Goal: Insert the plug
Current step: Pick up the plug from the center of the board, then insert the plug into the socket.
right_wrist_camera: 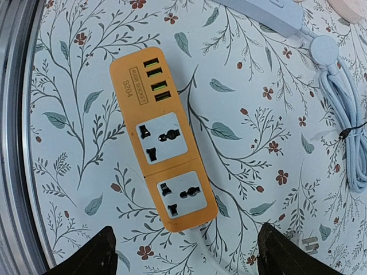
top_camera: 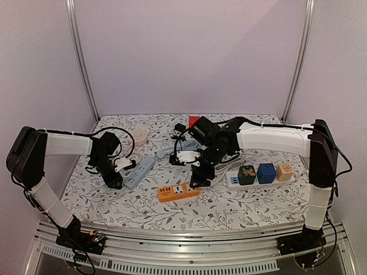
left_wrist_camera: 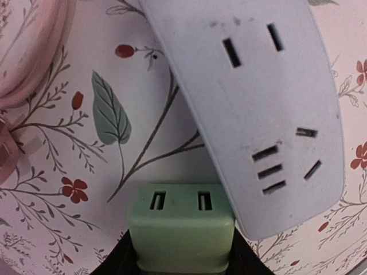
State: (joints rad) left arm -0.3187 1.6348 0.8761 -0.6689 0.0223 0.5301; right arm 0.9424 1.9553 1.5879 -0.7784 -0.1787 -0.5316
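Green plug (left_wrist_camera: 180, 229), a squat block with 2 slots on its top face, sits between the dark fingers (left_wrist_camera: 117, 263) of the left gripper (left_wrist_camera: 180, 258), which press against both its sides at the bottom of the left wrist view. It is just beside the rounded end of a pale blue power strip (left_wrist_camera: 264, 114) and in none of that strip's sockets; whether the 2 touch I cannot tell. The right gripper (right_wrist_camera: 186, 246) hangs with its jaws wide and nothing between them, above the cord end of an orange power strip (right_wrist_camera: 163, 154) that has 4 USB ports and 2 sockets. Both strips lie flat on the floral cloth (right_wrist_camera: 258, 143), near the table's middle.
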